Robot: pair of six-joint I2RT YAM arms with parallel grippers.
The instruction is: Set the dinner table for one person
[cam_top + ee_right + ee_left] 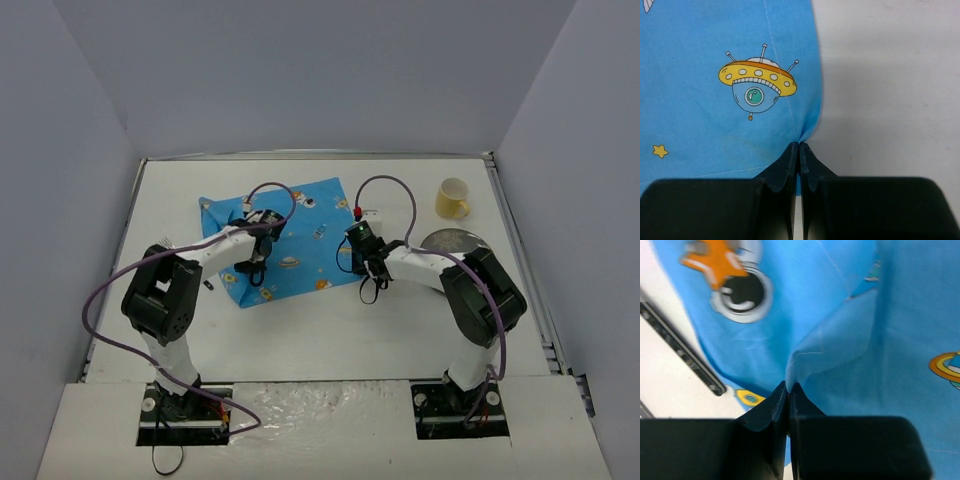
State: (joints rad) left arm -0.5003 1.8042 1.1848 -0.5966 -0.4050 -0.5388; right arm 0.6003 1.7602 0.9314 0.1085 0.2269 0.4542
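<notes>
The worktop [330, 340], rigid and fixed beneath everything, needs no grasp, while the light, limp mat [310, 235] on it is clamped near opposite edges by left fingers [775, 407] and right fingers [785, 167].

- The mat [300, 250] is lying on the dinner table [320, 330], about its middle.
- The cup [452, 198] is standing at two o'clock from the mat.
- The plate [452, 239] is lying at three o'clock, just before the cup.
</notes>
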